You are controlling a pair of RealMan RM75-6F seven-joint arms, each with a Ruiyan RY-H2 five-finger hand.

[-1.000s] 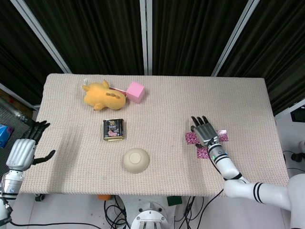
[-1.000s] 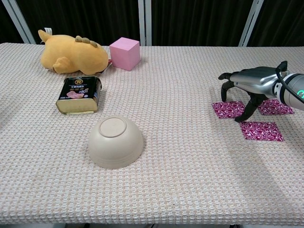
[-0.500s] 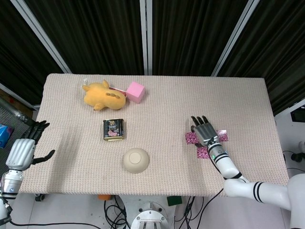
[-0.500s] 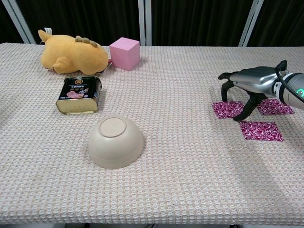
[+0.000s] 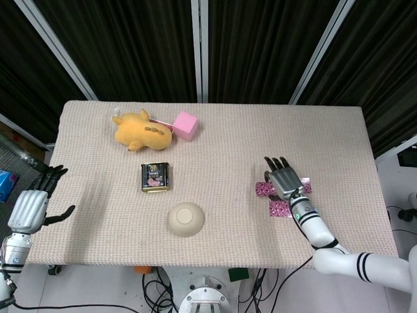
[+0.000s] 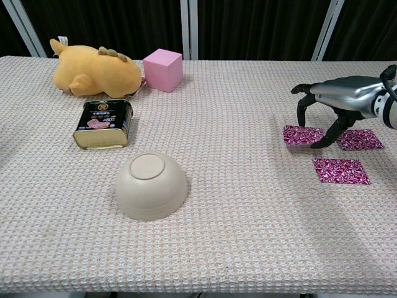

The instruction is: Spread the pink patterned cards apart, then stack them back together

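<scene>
Two pink patterned cards lie apart on the right side of the table, and a third is held just above it. The left card (image 6: 301,135) (image 5: 263,189) is under my right hand (image 6: 340,98) (image 5: 284,177), whose thumb and fingertip hold it just off the table. The right card (image 6: 360,139) (image 5: 305,188) lies just past the hand, and the front card (image 6: 340,171) (image 5: 279,208) sits nearer to me. My left hand (image 5: 30,207) hangs open beyond the table's left edge, holding nothing.
An upturned beige bowl (image 6: 151,185) sits front centre. A dark tin (image 6: 103,123) lies to its far left. A yellow plush toy (image 6: 97,74) and a pink cube (image 6: 163,69) stand at the back left. The woven table cover (image 6: 236,236) spans the table.
My right hand has shifted to the right, and the left card in its fingers has been lifted with it, closer to the right card. The left hand has not moved.
</scene>
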